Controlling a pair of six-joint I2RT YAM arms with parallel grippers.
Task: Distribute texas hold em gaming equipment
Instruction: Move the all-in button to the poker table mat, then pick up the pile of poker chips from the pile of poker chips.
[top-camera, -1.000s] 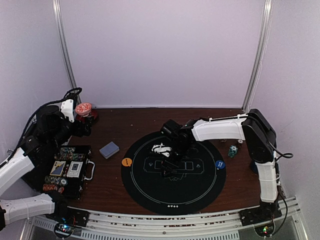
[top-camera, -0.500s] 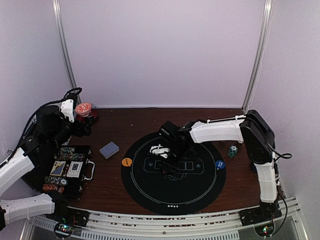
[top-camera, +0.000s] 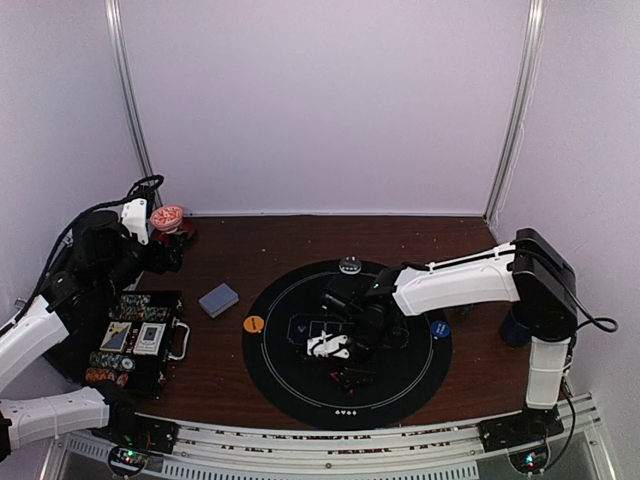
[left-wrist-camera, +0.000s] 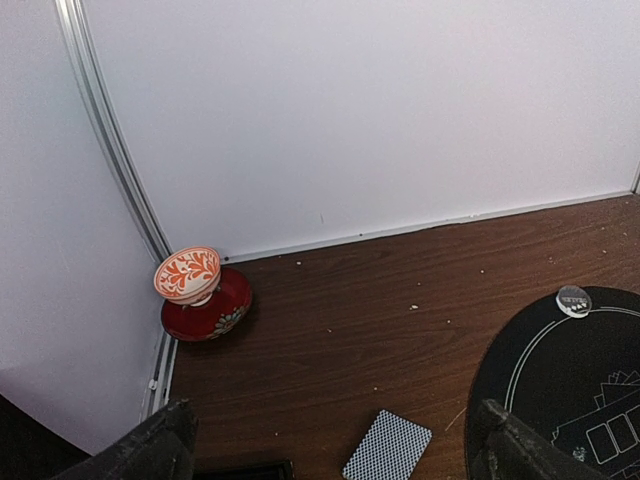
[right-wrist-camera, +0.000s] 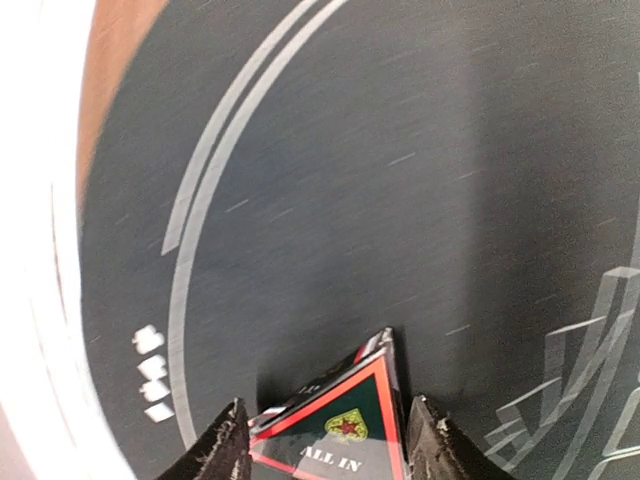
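Note:
A red-edged triangle marker (right-wrist-camera: 345, 425) printed ALL IN sits between the fingertips of my right gripper (right-wrist-camera: 325, 405), which is shut on it just above the black round mat (right-wrist-camera: 330, 180). In the top view that gripper (top-camera: 348, 368) hangs over the mat's front middle. A deck of grey-blue playing cards (top-camera: 218, 299) lies on the wood left of the mat. An orange button (top-camera: 253, 324) and a blue button (top-camera: 440, 328) sit at the mat's left and right rims. My left gripper (left-wrist-camera: 335, 450) stands open to the left of the cards (left-wrist-camera: 388, 445), holding nothing.
An open black case (top-camera: 135, 340) with poker chips lies at the left. A red-and-white cup (left-wrist-camera: 188, 275) on its red saucer (left-wrist-camera: 222, 312) stands in the back left corner. A small round disc (top-camera: 349, 265) rests on the mat's far rim. A dark blue mug (top-camera: 515, 325) stands at the right.
My right arm has swung from the mat's back left toward its front middle, and its jaws have narrowed onto the triangle marker. The left arm has not moved.

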